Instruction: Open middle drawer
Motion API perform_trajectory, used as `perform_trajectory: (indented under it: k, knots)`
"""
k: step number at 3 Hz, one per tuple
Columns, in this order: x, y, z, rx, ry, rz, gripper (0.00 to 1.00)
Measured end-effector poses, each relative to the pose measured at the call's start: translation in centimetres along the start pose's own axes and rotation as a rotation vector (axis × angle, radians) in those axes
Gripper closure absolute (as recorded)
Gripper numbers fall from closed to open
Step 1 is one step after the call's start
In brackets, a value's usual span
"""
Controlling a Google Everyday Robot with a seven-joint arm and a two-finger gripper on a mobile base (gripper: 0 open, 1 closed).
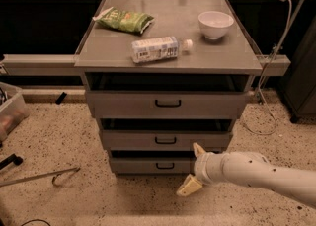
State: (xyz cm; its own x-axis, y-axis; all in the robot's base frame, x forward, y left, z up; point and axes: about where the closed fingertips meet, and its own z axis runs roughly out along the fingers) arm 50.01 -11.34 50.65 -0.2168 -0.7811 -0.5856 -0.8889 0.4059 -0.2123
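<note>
The grey cabinet has three drawers stacked under its top. The middle drawer is the one of medium width, with a small black loop handle, and stands slightly out, as do the other two. My gripper is open and empty, low at the front right of the cabinet. Its upper finger is just below the middle drawer's right part. Its lower finger shows just below the bottom drawer. The gripper is to the right of and below the middle handle and does not touch it.
The widest top drawer is above. On the cabinet top lie a green bag, a plastic bottle and a white bowl. A clear bin and a metal rod are on the floor to the left. A cable hangs on the right.
</note>
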Motion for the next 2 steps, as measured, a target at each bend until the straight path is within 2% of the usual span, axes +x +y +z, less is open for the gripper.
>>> perform_trajectory:
  k: [1, 2]
  knots:
    - [-1.3, -2.8, 2.1, 0.107, -0.094, -0.002, 0.0]
    - [-1.5, -5.7, 3.0, 0.176, -0.11, 0.001, 0.0]
